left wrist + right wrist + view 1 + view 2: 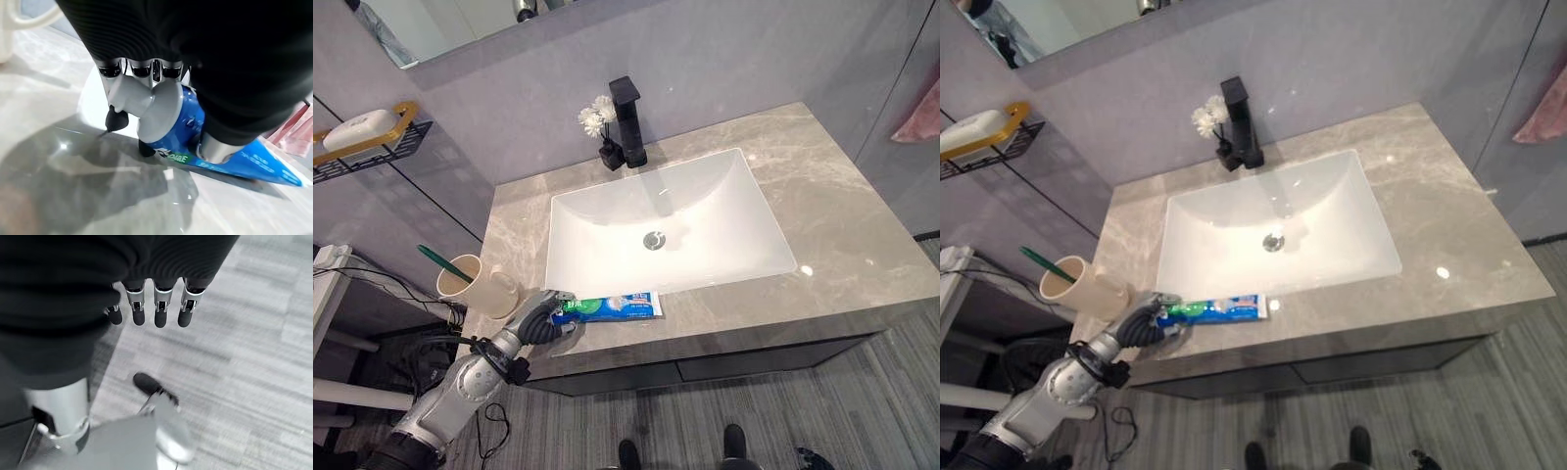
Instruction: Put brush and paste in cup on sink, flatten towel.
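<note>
Nearest, at the counter's [862,264] front edge, the left hand [540,323] curls fingers and thumb round the cap end of the paste [612,307], a blue-and-green tube lying flat along the edge just before the basin [724,211]. In the left wrist view the fingers [146,105] wrap over the tube's thick end, dark tips touching the stone. Judged from this, the tube is light, soft and glossy, so likely to slip or squeeze; the firm shoulder by the cap is the sound hold, and the flat tail gives little purchase. Just beyond the hand stands the cream cup [475,284], the green brush [443,263] already leaning in it. Farther back, the black tap [626,122] and white flowers [597,116]. The right hand [151,308] hangs over the floor, fingers relaxed and empty. A pink towel [915,122] hangs far right.
</note>
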You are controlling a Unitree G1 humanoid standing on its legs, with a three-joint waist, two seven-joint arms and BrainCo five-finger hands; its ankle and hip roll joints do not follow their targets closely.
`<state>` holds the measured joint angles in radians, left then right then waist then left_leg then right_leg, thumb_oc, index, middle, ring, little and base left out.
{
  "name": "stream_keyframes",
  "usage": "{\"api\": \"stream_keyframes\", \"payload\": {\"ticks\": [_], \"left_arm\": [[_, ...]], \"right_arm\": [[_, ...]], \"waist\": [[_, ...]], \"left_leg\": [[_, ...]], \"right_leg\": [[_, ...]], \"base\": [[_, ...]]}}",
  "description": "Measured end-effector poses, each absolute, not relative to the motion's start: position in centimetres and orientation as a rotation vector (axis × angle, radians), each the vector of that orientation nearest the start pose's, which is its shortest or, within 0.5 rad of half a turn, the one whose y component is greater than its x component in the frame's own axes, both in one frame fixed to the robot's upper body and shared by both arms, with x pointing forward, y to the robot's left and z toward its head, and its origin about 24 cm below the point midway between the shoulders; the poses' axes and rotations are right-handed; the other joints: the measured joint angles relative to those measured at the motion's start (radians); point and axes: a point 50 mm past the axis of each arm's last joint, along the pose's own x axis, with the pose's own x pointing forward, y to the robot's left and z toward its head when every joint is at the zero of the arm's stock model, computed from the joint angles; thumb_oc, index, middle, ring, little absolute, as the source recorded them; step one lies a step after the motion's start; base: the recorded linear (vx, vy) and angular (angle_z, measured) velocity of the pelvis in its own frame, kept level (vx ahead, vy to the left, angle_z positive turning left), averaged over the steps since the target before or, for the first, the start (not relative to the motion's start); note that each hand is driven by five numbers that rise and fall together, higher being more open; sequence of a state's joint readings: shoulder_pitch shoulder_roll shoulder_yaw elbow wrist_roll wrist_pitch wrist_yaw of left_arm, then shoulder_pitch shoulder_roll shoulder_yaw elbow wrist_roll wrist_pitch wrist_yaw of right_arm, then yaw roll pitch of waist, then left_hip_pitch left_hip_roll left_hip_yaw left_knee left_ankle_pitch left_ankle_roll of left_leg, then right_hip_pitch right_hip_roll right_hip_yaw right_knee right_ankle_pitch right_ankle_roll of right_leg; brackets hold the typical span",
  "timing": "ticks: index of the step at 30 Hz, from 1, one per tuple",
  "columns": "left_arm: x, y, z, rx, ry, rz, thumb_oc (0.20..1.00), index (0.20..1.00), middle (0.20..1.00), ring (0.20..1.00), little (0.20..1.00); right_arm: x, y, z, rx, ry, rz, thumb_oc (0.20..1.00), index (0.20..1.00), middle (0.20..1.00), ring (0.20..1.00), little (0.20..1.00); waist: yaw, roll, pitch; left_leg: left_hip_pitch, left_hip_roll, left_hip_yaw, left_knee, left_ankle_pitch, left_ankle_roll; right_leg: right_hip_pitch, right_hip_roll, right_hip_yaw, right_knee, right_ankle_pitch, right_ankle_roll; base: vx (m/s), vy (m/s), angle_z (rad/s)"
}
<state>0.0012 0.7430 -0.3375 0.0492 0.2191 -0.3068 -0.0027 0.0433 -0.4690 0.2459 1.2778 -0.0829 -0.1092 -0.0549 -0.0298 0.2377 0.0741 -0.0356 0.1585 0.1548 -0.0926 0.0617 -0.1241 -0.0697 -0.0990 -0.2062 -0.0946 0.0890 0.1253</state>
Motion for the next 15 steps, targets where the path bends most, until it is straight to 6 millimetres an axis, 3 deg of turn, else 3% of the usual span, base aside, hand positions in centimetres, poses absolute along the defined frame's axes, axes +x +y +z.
{"api": "stream_keyframes", "payload": {"ticks": [5, 8, 11, 15], "left_arm": [[23.4, 20.1, 5.1, 0.950, -0.160, -0.482, 0.200, 0.200, 0.200, 0.200, 0.200], [23.5, 20.3, 5.3, 1.024, -0.185, -0.502, 0.200, 0.200, 0.200, 0.200, 0.200], [24.2, 20.9, 6.5, 1.194, -0.257, -0.495, 0.200, 0.200, 0.200, 0.200, 0.200], [24.5, 22.0, 7.5, 1.352, -0.315, -0.463, 0.200, 0.200, 0.200, 0.200, 0.200]], "right_arm": [[6.6, -31.5, -13.7, -0.653, 1.242, -0.055, 1.000, 1.000, 1.000, 1.000, 1.000], [6.3, -31.1, -14.0, -0.604, 1.260, -0.087, 1.000, 1.000, 1.000, 1.000, 1.000], [6.3, -31.0, -14.1, -0.494, 1.251, -0.212, 1.000, 1.000, 1.000, 1.000, 1.000], [6.1, -31.9, -13.7, -0.336, 1.212, -0.414, 1.000, 1.000, 1.000, 1.000, 1.000]], "waist": [[0.001, -0.021, -0.005], [0.004, -0.064, -0.031], [0.006, -0.104, -0.044], [0.002, -0.131, -0.063]], "left_leg": [[0.000, 0.004, -0.001, -0.003, -0.001, 0.002], [0.005, 0.010, -0.001, 0.001, 0.001, -0.001], [0.027, 0.013, 0.002, 0.001, 0.000, -0.002], [0.039, 0.014, 0.005, -0.001, -0.005, -0.001]], "right_leg": [[0.001, 0.004, 0.001, 0.000, 0.001, -0.003], [0.004, 0.011, 0.001, 0.000, 0.006, -0.008], [0.024, 0.014, 0.003, 0.000, 0.006, -0.011], [0.035, 0.015, 0.006, 0.000, 0.004, -0.009]], "base": [[0.00, 0.000, 0.00], [0.00, 0.000, 0.00], [-0.01, 0.007, -0.02], [0.00, 0.002, -0.01]]}}
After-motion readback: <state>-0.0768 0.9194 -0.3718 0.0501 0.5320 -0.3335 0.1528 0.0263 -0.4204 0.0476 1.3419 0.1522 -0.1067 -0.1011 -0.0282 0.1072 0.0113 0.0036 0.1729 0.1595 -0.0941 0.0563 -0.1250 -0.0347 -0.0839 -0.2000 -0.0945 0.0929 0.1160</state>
